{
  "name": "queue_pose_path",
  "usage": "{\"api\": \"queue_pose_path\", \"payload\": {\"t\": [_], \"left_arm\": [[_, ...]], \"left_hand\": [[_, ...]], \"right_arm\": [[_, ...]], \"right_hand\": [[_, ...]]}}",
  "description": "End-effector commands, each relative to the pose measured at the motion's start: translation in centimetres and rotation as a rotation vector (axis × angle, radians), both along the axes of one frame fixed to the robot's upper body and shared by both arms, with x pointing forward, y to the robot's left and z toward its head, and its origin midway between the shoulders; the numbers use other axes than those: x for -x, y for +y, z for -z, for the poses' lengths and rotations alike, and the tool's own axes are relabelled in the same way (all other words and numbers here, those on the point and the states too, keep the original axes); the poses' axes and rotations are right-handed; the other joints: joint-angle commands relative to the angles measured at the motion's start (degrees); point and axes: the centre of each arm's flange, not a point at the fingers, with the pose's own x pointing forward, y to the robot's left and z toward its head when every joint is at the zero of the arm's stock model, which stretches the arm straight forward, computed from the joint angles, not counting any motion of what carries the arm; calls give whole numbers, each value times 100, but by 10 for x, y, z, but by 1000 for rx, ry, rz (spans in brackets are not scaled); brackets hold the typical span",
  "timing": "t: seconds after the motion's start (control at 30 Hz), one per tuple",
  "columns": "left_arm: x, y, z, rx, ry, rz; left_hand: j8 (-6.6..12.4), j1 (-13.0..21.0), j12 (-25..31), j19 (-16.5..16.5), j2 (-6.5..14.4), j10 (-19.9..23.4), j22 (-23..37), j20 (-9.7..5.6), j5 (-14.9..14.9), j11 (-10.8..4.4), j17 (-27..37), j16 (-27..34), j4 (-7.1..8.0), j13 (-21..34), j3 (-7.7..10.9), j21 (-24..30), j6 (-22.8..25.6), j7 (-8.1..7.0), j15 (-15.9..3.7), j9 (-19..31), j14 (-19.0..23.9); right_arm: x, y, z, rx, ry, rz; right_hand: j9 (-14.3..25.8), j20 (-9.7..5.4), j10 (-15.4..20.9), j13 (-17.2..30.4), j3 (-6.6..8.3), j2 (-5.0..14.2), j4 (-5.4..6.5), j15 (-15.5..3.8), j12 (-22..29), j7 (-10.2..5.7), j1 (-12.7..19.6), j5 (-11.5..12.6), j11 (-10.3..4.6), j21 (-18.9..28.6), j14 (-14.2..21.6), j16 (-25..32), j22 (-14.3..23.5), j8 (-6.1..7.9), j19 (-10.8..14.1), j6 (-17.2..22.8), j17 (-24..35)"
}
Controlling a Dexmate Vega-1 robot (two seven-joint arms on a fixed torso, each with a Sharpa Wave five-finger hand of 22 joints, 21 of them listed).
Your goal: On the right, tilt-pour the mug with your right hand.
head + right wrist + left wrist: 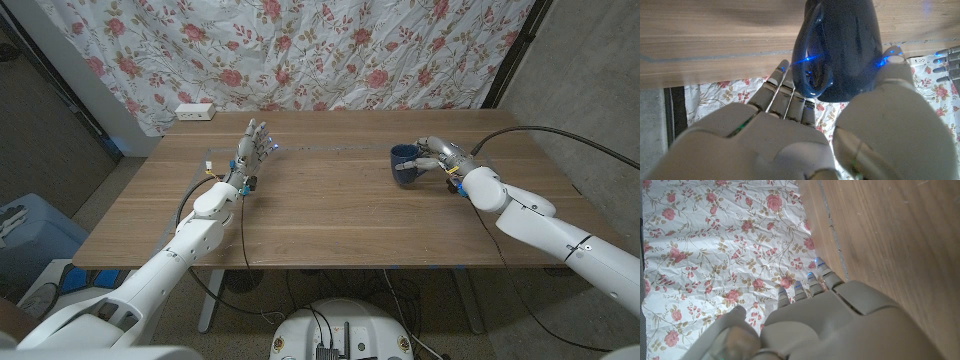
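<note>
A dark blue mug stands on the right side of the wooden table, toward the back. My right hand grips it from the right. In the right wrist view the fingers lie along the handle side of the mug and the thumb presses the opposite wall. Whether the mug leans or its base is off the wood, I cannot tell. My left hand stands at the left middle of the table, fingers spread and pointing level toward the curtain, holding nothing. The left wrist view shows the palm side of that left hand.
A white power strip lies at the table's back left corner. A floral curtain hangs behind the table. A black cable arcs over the table's right edge. A blue bin stands on the floor at the left.
</note>
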Motion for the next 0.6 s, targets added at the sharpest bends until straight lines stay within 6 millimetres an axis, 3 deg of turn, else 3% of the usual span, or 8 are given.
{"api": "queue_pose_path", "payload": {"t": [0.03,0.6], "left_arm": [[0,0,0,-1,0,2],[0,0,0,-1,0,2]], "left_hand": [[14,-18,24,49,680,-17,17,-3,44,-39,30,29,6,27,34,34,-15,-31,-16,14,44],[15,-18,22,48,680,-22,17,-2,45,-42,30,28,6,27,34,33,-12,-37,-19,14,43]], "right_arm": [[-7,-5,22,-69,-37,-22],[-15,-2,42,-92,-68,-12]], "right_hand": [[20,-387,964,21,77,838,42,-937,-8,-1283,751,-38,-914,37,-9,16,18,258,52,1269,28],[35,-430,965,45,37,843,45,-922,-32,-1328,831,-94,-911,38,-66,36,21,278,57,1256,80]]}}
